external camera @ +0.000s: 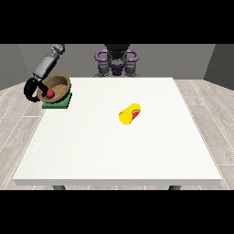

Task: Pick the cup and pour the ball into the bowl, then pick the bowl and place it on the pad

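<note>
At ten o'clock on the tabletop [114, 151], the bowl [58, 87] is held tilted over the green pad [57, 103], ball [49, 93] inside, fingers of the hand [33, 89] at the view's left curled round its rim, seemingly for placing. The yellow cup [129, 114] lies toppled near centre.

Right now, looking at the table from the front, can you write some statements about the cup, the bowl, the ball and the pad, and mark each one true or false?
1. The yellow cup lies on its side. True.
2. The brown bowl is at the table's middle. False: it is over the green pad, at the view's left.
3. A red ball is in the bowl. True.
4. The cup stands on the pad. False: it lies on the white table.
</note>
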Robot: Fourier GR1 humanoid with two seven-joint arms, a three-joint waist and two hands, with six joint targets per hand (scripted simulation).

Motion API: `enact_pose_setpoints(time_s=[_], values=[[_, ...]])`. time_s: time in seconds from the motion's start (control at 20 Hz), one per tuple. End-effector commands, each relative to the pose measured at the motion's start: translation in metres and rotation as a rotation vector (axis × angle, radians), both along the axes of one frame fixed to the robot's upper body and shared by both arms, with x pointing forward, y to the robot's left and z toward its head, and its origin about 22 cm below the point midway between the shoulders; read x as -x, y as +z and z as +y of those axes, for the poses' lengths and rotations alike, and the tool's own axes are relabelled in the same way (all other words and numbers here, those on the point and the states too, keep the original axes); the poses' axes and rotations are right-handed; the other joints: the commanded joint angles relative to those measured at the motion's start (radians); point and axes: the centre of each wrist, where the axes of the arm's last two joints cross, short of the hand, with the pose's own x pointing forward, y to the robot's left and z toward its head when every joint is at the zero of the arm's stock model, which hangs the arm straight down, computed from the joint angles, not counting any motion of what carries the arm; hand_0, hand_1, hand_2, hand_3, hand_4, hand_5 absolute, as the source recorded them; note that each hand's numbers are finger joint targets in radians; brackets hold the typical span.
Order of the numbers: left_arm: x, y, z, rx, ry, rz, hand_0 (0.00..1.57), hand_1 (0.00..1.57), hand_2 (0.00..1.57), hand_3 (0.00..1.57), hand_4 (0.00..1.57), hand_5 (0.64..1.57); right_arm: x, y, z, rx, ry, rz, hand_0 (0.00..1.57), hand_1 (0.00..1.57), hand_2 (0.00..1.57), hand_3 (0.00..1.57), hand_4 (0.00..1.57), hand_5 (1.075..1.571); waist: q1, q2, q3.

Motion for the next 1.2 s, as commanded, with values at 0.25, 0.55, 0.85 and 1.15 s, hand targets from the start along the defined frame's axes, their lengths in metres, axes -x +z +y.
enact_pose_setpoints(time_s=[0.25, 0.55, 0.85, 1.15], values=[[-0.01, -0.024, -0.004, 0.012, -0.01, 0.059, 0.0, 0.0, 0.0, 0.0, 0.0, 1.532, 0.005, 0.03, -0.024, 0.007, 0.019, 0.031, 1.57, 1.57, 1.57, 0.88, 1.24, 1.568, -0.015, -0.066, -0.0022], [-0.011, -0.027, 0.004, 0.018, 0.004, 0.117, 0.0, 0.0, 0.0, 0.0, 0.0, 1.53, -0.013, 0.013, 0.009, 0.072, 0.016, 0.122, 1.57, 1.57, 1.57, 1.29, 1.23, 1.571, 0.004, -0.129, -0.0023], [-0.006, -0.024, 0.009, 0.015, 0.013, 0.077, 0.0, 0.0, 0.0, 0.0, 0.0, 1.525, -0.013, -0.031, 0.026, -0.052, 0.015, 0.107, 1.57, 1.57, 1.57, 1.13, 1.12, 1.568, -0.012, -0.086, -0.0018], [0.008, -0.015, 0.005, -0.006, -0.001, 0.008, 0.0, 0.0, 0.0, 0.0, 0.0, 1.518, 0.021, -0.004, -0.04, -0.116, -0.219, 0.058, 1.53, 1.53, 1.52, 1.28, 0.0, 1.567, 0.021, -0.021, -0.0005]])
